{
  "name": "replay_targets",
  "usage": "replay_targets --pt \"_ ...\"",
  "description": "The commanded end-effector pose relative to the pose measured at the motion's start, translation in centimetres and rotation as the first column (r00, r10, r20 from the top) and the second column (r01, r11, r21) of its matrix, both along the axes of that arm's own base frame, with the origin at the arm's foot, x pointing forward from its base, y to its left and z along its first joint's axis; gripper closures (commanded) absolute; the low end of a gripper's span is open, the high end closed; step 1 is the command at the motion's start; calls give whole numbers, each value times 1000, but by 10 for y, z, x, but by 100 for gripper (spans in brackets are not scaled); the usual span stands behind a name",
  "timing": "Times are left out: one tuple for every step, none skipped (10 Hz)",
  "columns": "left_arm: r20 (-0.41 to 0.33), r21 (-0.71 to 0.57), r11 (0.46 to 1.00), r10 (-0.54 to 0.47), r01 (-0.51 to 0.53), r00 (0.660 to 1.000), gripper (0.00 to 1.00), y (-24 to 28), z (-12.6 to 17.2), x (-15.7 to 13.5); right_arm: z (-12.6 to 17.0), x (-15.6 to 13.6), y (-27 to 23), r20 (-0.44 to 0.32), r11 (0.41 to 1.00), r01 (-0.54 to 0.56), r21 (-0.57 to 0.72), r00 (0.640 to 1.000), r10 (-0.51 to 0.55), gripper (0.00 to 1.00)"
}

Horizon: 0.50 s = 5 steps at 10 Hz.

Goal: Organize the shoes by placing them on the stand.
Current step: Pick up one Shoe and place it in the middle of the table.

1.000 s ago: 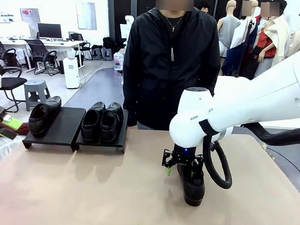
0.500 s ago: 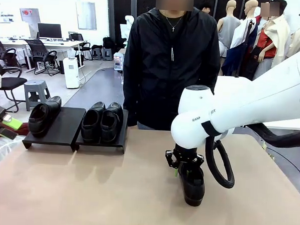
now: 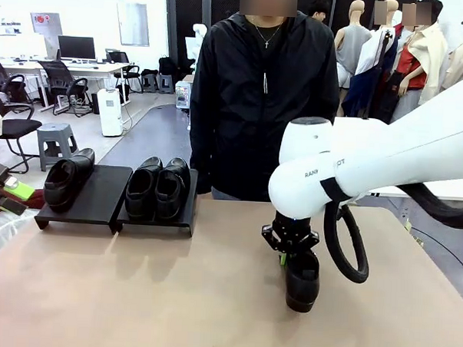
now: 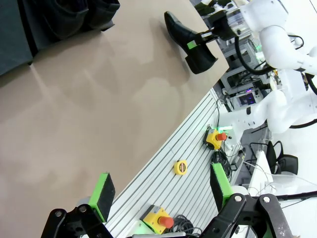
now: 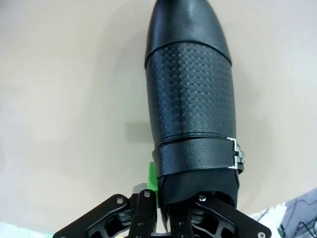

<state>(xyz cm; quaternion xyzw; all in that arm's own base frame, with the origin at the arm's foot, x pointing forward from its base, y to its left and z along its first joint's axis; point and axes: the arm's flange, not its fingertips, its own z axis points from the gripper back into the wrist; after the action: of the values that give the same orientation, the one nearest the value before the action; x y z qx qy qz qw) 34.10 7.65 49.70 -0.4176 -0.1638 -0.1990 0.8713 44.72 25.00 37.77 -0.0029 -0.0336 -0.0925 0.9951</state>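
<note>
— Where was the fourth shoe (image 3: 301,280)?

— On the bench (image 3: 172,294), right of the middle, well apart from the stand (image 3: 100,195). In the right wrist view its textured upper and side buckle ran up the picture away from the camera, toe farthest.

— And the right fingers (image 5: 154,184)?

— Clamped on the side of the shoe's collar. One green pad lay against the outside of the collar; the other went down inside the opening. The right gripper (image 3: 290,249) sat directly above the shoe.

— The other three shoes?

— One stood on the stand's left platform (image 3: 64,180), a pair side by side on the right platform (image 3: 157,187).

— The left gripper (image 4: 161,191)?

— Its jaws stood wide apart, holding nothing, by the bench's left edge. A person in a black jacket (image 3: 258,98) stood at the far side.
</note>
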Motion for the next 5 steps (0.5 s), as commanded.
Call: replay_targets --pt "13 0 1000 -17 17 1000 0 2 0 -1 43 -32 -9 16 1000 24 4 1000 -24 100" --pt "13 0 1000 -17 17 1000 0 2 0 -1 76 -57 -16 -57 1000 15 -14 998 -16 100" --pt "13 0 1000 -17 17 1000 0 2 0 -1 105 -88 -17 -85 1000 11 7 996 -11 100" --pt "13 0 1000 -17 17 1000 0 2 0 -1 114 -106 -13 -113 999 9 32 994 -6 100" --pt "13 0 1000 -17 17 1000 0 2 0 -1 112 -113 -17 -90 998 16 55 996 -11 100"
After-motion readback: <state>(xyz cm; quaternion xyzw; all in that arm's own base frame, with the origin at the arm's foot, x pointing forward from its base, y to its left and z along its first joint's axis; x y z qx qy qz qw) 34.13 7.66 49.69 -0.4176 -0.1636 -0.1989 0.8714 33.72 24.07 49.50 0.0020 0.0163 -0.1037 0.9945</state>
